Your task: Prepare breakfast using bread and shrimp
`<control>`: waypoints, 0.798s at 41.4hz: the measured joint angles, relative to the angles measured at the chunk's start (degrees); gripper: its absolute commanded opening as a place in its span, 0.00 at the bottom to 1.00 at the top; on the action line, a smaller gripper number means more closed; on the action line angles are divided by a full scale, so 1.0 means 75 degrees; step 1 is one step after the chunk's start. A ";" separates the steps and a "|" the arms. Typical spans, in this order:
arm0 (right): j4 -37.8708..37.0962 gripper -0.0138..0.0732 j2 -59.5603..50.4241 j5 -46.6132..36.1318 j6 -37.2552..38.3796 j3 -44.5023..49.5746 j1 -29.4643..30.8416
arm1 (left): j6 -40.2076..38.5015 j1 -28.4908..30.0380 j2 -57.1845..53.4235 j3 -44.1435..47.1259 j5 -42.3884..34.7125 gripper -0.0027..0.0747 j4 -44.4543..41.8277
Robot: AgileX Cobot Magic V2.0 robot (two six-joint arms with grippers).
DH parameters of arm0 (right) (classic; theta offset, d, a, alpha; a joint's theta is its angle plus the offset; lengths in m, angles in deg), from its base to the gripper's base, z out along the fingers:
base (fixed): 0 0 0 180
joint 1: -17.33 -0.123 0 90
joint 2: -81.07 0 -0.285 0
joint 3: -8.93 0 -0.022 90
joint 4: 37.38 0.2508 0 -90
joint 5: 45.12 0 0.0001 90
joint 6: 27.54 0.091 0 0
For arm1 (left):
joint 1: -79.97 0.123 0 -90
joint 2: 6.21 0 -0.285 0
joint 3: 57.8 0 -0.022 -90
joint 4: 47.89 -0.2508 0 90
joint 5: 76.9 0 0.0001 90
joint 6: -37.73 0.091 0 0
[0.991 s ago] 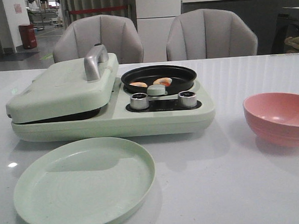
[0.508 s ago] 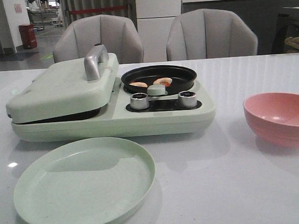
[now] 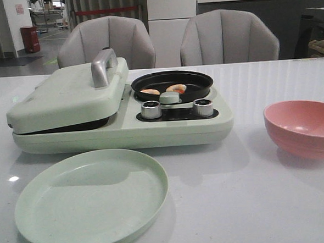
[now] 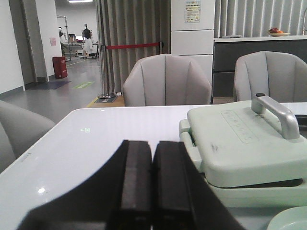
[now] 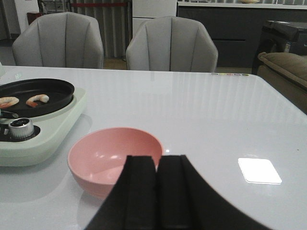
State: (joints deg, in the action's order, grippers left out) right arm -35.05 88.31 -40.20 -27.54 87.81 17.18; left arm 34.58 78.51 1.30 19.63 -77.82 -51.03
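Two shrimp [image 3: 176, 88] [image 3: 150, 92] lie in the round black pan [image 3: 198, 79] on the right half of the pale green breakfast cooker [image 3: 124, 132]; the right wrist view shows them too, shrimp [image 5: 37, 99] beside shrimp [image 5: 8, 101]. The cooker's left lid [image 3: 67, 94] with its metal handle [image 3: 102, 66] is down. The bread is hidden. My left gripper [image 4: 152, 158] is shut and empty, held above the table near the cooker's left side. My right gripper [image 5: 156, 170] is shut and empty, above the table on the near side of the pink bowl [image 5: 114, 155]. Neither gripper appears in the front view.
An empty pale green plate [image 3: 91, 198] lies in front of the cooker. The empty pink bowl [image 3: 303, 128] stands at the right. Two metal knobs [image 3: 151, 109] [image 3: 203, 107] sit on the cooker's front. Two grey chairs [image 3: 105, 42] [image 3: 228, 36] stand behind the table.
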 measured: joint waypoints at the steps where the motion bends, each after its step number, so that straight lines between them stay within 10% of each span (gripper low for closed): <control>1: 0.0000 0.20 0.0000 0.0000 0.0000 0.0000 0.0000 | 0.0000 0.0000 0.0000 0.0000 0.0000 0.17 0.0000; 33: 0.0000 0.20 0.0000 -0.0396 0.0000 0.0000 0.0000 | 0.0000 0.0000 0.0000 0.0000 0.0000 0.17 0.0000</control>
State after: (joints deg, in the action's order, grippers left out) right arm -35.05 88.31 -43.17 -27.54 87.81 17.18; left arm 34.58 78.51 1.30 19.63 -77.82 -51.03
